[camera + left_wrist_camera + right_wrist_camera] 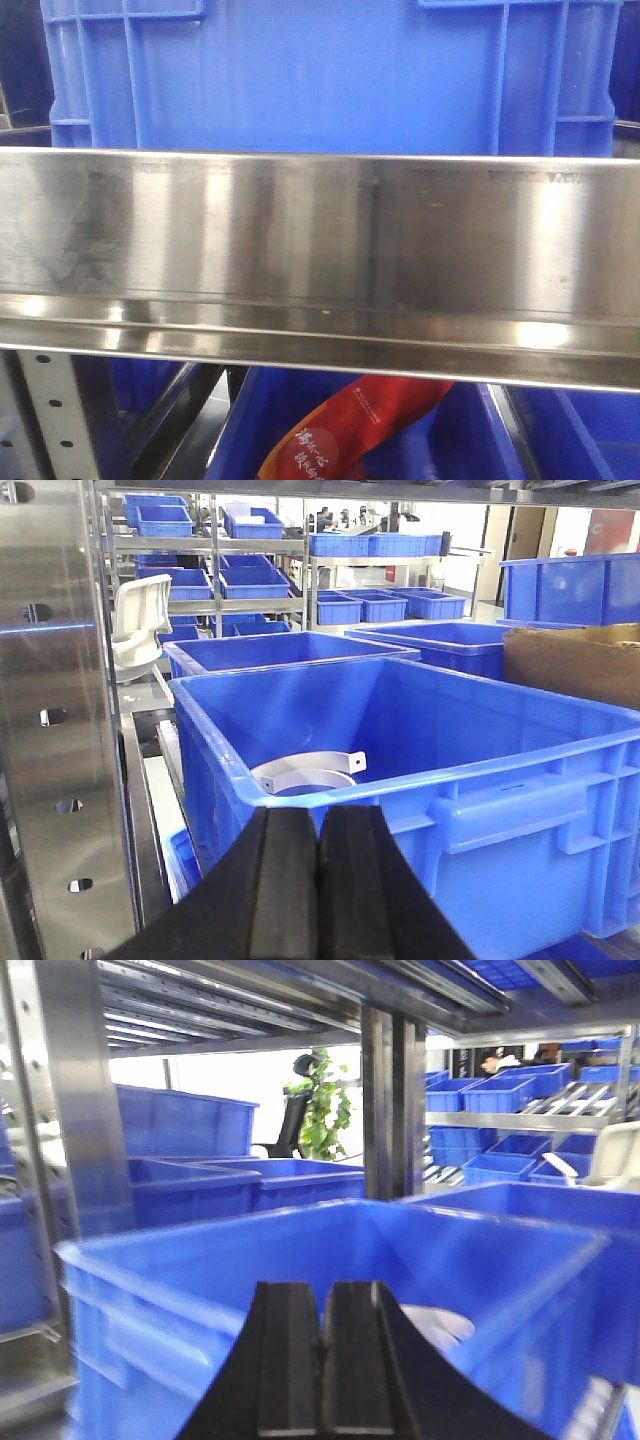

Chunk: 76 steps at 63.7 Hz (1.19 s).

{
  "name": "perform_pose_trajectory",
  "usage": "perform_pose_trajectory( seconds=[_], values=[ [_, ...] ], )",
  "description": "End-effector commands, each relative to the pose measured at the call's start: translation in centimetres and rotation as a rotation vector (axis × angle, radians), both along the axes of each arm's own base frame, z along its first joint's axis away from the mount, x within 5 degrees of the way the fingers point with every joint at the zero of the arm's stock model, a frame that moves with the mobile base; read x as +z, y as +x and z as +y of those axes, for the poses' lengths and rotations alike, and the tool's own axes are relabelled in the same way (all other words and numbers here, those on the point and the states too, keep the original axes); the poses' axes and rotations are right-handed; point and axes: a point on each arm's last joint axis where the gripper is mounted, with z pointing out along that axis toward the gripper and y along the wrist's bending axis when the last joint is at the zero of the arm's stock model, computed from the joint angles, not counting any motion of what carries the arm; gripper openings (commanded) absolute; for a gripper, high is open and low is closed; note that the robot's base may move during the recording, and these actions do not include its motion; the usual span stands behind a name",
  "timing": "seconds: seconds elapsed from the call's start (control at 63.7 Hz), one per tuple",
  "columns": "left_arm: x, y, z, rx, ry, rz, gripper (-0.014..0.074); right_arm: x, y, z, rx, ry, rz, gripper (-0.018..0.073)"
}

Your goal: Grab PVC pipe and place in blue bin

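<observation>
PVC pipe point(438, 1324): white, mostly hidden in blue bin point(200, 1290)
Left end effector point(318, 890): pads together; empty
Right end effector point(322, 1375): pads together; empty

Each tool, left point(318, 880) and right point(322, 1360), has two flat black ridged fingers.

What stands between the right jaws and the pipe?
The blue bin's near wall. The right gripper, jaws shut, appears to sit outside it, while the white pipe lies inside, only partly seen. Nothing else visible blocks it.
</observation>
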Motion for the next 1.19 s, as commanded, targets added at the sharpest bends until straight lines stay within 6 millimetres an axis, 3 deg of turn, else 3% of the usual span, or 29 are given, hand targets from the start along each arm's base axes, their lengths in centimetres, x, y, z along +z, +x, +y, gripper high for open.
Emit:
perform_pose_trajectory(
  seconds=[0.0, 0.22, 0.486, 1.177],
  values=[
    [0.2, -0.2, 0.0, -0.006, -0.016, -0.014, -0.0111, -1.9, -0.1, -0.7, -0.062, 0.013, -0.029, -0.0168],
    [0.2, -0.2, 0.0, -0.006, -0.016, -0.014, -0.0111, -8.7, -0.8, -3.1, -0.312, -0.020, 0.071, -0.0168],
    [0.2, -0.2, 0.0, -0.006, -0.016, -0.014, -0.0111, -13.4, -2.2, -4.2, -0.441, -0.025, 0.065, -0.0168],
    [0.2, -0.2, 0.0, -0.006, -0.016, -0.014, -0.0111, -13.2, -3.2, -4.2, -0.441, -0.006, -0.020, -0.0168]
  ],
)
